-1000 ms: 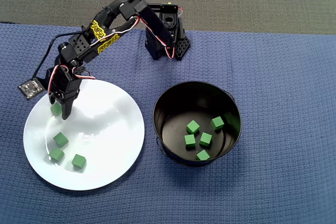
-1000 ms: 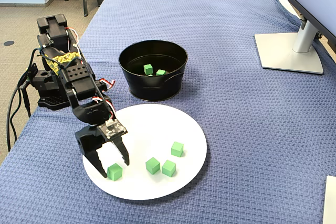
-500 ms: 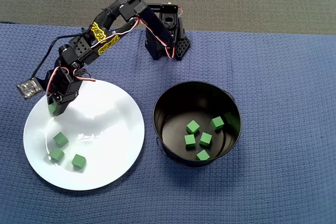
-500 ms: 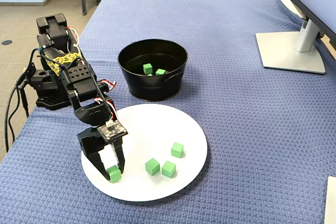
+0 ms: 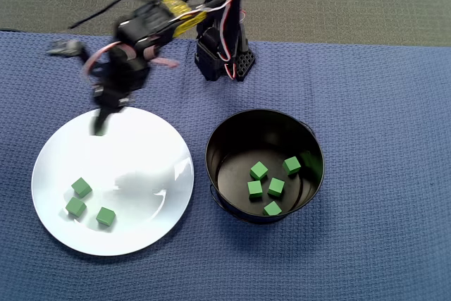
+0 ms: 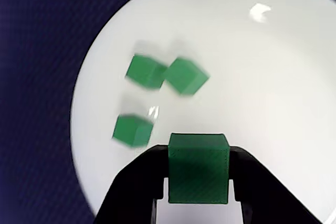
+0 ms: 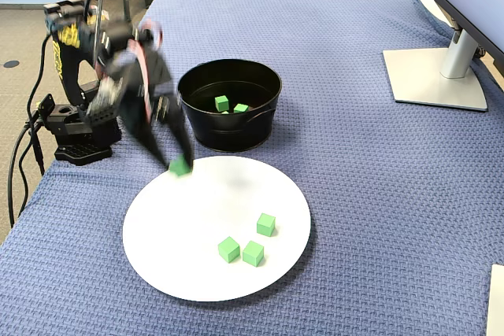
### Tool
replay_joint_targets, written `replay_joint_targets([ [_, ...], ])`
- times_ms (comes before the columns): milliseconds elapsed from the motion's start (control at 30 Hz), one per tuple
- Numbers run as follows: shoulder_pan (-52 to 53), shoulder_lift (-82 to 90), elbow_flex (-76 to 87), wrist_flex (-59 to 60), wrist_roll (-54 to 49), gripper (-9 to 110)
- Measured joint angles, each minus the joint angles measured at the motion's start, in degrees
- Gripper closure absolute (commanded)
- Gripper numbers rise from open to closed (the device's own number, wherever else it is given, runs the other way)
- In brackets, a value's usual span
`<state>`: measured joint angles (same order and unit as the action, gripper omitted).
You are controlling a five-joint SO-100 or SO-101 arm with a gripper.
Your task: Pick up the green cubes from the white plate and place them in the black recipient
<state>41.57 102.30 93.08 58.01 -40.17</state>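
Observation:
My gripper [image 6: 198, 156] is shut on one green cube [image 6: 198, 170], seen close up in the wrist view. In the fixed view the gripper [image 7: 181, 164] is motion-blurred and holds that cube [image 7: 180, 166] just above the far left rim of the white plate [image 7: 197, 218]. In the overhead view the blurred gripper [image 5: 99, 123] hangs over the plate's [image 5: 134, 160] upper left edge. Three green cubes [image 5: 82, 187] [image 5: 75, 206] [image 5: 106, 216] lie on the plate. The black recipient [image 5: 211, 167] stands right of the plate with several green cubes [image 5: 259, 170] inside.
The arm's base [image 5: 222, 54] stands behind the plate and the recipient on a blue woven cloth. A grey monitor stand [image 7: 437, 76] sits at the far right. Cables [image 7: 16, 179] hang off the table's left edge beside the base.
The gripper closed on the cube at the plate's left edge, lifted it and swung up and right toward the recipient. The arm is now blurred with motion. Three cubes stay on the plate.

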Motion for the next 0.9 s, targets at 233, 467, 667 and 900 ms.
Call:
replay_joint_targets([
  [233,-24.2,14.3,0.2,15.4,16.3,102],
  [467,-47.8,15.6,3.3,16.9,26.3,51],
  [667,-48.7,14.4,-1.8,19.2,21.1,54],
  [900,-27.4,11.0,-8.9,14.8,5.4,87],
])
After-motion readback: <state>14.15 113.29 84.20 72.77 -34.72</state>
